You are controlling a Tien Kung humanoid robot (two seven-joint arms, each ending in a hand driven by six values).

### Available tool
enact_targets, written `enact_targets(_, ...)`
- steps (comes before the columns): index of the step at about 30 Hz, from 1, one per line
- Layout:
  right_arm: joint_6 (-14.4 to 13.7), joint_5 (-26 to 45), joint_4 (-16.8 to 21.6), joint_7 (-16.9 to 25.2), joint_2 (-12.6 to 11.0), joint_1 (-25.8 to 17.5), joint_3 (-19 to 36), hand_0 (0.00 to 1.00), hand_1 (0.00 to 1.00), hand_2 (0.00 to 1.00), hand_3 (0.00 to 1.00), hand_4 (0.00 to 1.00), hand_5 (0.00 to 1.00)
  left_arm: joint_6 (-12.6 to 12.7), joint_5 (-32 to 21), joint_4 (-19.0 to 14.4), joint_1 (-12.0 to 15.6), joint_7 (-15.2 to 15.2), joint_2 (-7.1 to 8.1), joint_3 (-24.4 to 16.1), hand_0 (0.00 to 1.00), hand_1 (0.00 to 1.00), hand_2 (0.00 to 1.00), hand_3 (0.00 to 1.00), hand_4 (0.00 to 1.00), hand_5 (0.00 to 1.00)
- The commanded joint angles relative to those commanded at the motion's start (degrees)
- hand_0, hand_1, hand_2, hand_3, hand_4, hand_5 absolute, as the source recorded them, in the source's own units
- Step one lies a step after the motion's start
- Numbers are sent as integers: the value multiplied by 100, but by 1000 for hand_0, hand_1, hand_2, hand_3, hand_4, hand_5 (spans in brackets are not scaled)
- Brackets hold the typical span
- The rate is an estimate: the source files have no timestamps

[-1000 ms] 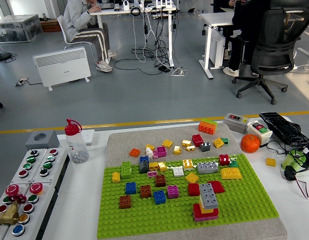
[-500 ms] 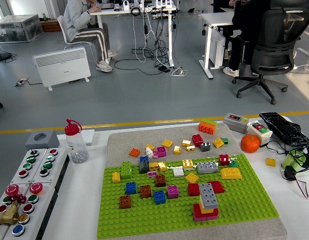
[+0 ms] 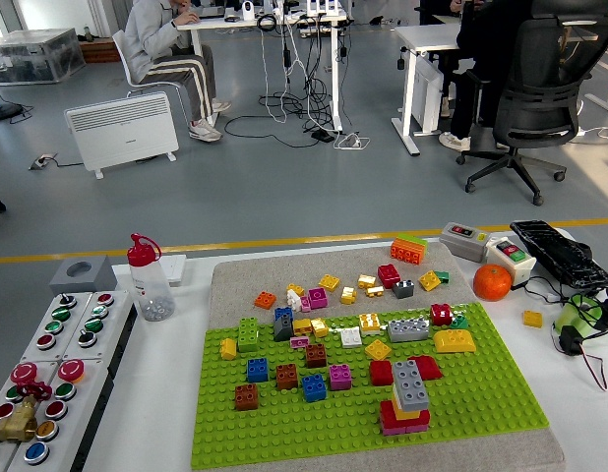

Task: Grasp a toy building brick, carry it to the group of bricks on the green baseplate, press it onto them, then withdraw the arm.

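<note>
Looking across the frame, neither robot arm nor hand is in view, so the state of the fingers cannot be told, and neither can which hand lies nearer the bricks or which way they lie from it.

The flat studded green plastic baseplate [image 3: 481,408] fills the lower centre, on a grey felt mat [image 3: 230,275]. At lower centre-right of the baseplate stands one stack of bricks [image 3: 406,393]: a grey studded brick on top, a yellow one beneath, red and pink layers at the base, flanked by low red pieces. The top grey brick's long axis runs roughly from the frame's top toward its bottom, slightly tilted.

Loose toy bricks [image 3: 324,339] lie scattered in a band across the middle of the frame:
- Upper band, on or near the mat: one orange brick [image 3: 407,251], one red, several small yellow ones.
- Lower-left group on the baseplate: two blue, three brown, one green, one magenta, as far as can be counted.

The scene fits two stages equally: a stack awaiting another brick, or a stack just pressed with the arm withdrawn.

Other items: one clear bottle with a red cap [image 3: 148,278] at left, one orange fruit [image 3: 492,282] at right.
</note>
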Motion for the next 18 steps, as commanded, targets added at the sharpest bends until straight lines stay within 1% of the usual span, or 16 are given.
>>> enact_targets(18, 3, 191, -37, -65, -11, -60, -45, 883, 828, 842, 830, 519, 685, -13, 56, 0, 67, 26, -35, 8, 670, 619, 583, 463, 238, 998)
